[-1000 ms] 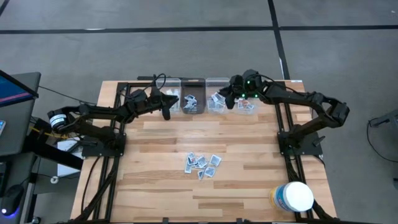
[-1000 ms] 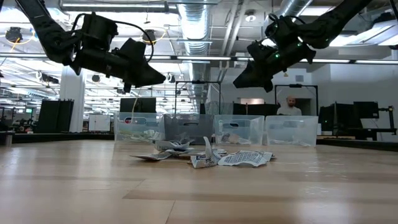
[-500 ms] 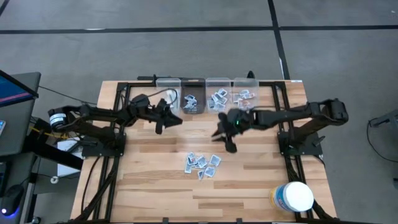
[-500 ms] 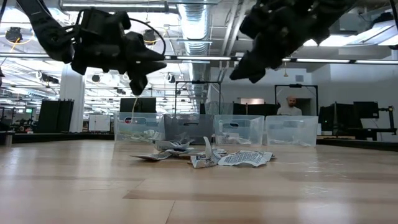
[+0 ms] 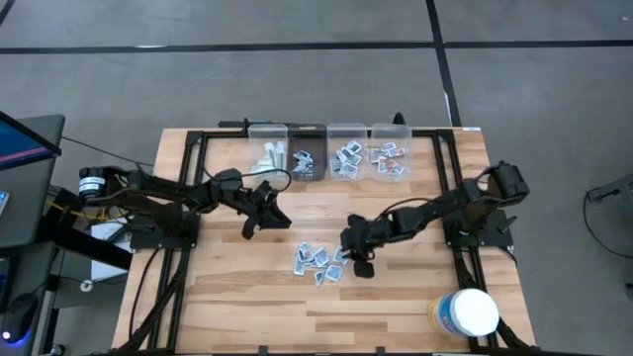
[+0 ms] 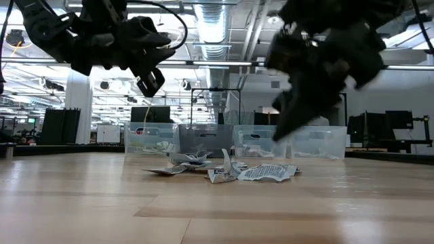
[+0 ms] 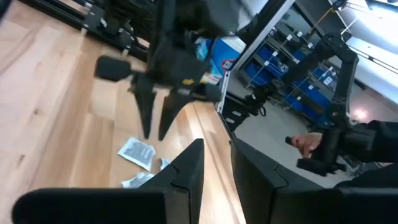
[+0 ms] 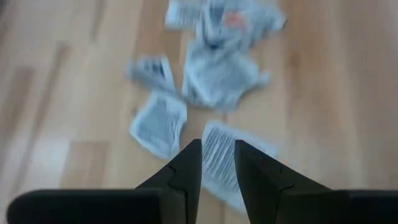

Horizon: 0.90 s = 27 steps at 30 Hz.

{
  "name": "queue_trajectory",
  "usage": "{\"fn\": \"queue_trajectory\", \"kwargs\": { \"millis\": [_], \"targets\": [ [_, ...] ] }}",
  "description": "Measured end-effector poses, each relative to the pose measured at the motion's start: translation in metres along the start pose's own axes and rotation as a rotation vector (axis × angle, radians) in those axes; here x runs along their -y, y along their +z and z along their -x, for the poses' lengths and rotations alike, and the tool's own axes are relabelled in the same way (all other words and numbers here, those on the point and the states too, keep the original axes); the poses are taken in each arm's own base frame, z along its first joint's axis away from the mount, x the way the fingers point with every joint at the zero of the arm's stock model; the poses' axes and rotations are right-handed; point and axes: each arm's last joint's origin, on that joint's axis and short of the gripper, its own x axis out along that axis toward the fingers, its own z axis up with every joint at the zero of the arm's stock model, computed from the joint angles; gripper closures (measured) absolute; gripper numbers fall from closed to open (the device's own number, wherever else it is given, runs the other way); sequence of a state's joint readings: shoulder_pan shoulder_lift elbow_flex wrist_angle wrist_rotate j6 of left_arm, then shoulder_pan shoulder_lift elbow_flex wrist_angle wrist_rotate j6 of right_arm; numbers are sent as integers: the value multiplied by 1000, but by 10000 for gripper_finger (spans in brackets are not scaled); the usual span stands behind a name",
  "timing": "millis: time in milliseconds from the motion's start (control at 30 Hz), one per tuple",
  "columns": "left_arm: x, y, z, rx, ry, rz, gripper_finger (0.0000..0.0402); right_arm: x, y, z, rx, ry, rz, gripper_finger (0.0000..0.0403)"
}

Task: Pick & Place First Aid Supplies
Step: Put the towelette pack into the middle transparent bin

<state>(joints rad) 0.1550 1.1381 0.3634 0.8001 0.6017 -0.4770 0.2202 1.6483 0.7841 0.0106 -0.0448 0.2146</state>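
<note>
1. Right gripper (image 5: 358, 259) is now hovering at the packet pile's (image 5: 321, 261) 3 o'clock edge after leaving the bins (image 5: 346, 158); fingers narrowly parted, empty.
2. Left gripper (image 5: 267, 210) is hovering at 11 o'clock of the pile, fingers narrowly parted, empty.
3. Next pick looks imminent.

An industrial lab: exposed ceiling ducts (image 6: 215, 27), rows of monitors (image 6: 399, 120), and blue storage racks (image 7: 283, 74).

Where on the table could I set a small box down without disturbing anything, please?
Bare wood lies left of the packet pile, and between the pile and the white tub. The four bins crowd the far edge; the right gripper hangs at the pile, the left gripper above mid-table.
</note>
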Motion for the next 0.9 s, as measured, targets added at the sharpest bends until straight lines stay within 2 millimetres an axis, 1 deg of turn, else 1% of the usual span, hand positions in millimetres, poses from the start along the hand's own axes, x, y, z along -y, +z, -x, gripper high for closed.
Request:
{"fn": "queue_trajectory", "kwargs": {
  "millis": [133,200,300,400,500,533,667,767,900],
  "targets": [
    [3,-1,-2,-5,-11,2,321,-5,-18,-23,-102,-9,-32,313],
    [3,-2,-2,-5,-12,8,321,-7,-22,-33,-110,-10,-59,313],
    [3,-2,-2,-5,-11,26,321,-9,-32,-43,-161,-22,-96,315],
    [3,-2,-2,-5,-11,29,321,-10,-36,-47,-175,-49,-147,336],
    [3,-1,-2,-4,-11,29,321,-10,-37,-47,-185,-64,-172,382],
    [3,-1,-2,-4,-10,29,321,-9,-36,-46,-185,-65,-175,392],
    [3,-1,-2,-1,-4,29,321,-7,-34,-37,-195,-82,-188,397],
    [3,-1,-2,0,-3,29,321,-6,-23,-25,-179,-108,-166,400],
    [3,-1,-2,1,0,27,321,-3,-15,-7,-212,-217,-109,402]
  ]
}}
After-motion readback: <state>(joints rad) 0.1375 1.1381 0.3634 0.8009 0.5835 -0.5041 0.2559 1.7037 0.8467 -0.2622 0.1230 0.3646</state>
